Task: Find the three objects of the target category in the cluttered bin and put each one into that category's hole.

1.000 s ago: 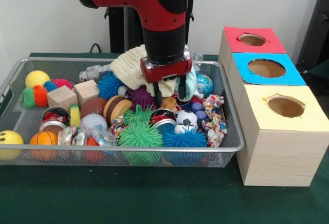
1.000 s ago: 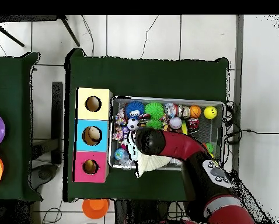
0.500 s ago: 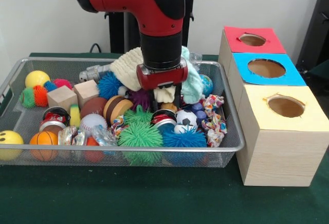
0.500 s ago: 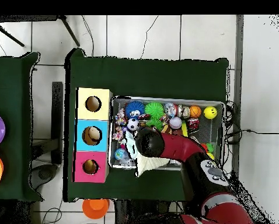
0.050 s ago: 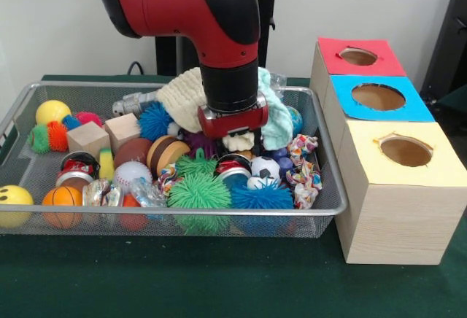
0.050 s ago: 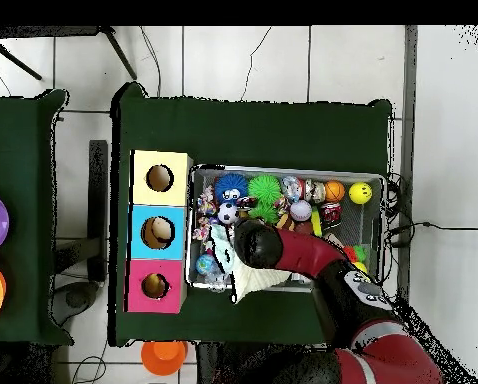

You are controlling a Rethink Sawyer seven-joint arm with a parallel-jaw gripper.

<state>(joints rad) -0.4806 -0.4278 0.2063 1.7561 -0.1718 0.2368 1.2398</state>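
The red and black arm's gripper [image 5: 238, 141] hangs low over the wire mesh bin [image 5: 332, 208], jaws open at a cream knitted cloth [image 5: 182, 93], probably to uncover toys buried beneath.

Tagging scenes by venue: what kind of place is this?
Likely a robotics lab: a red and black robot arm over a wire mesh bin of toys, a wooden three-hole sorting box, and a tiled floor strung with cables.

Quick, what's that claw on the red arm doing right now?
Gripper: open at a pale cloth, low in the wire bin.
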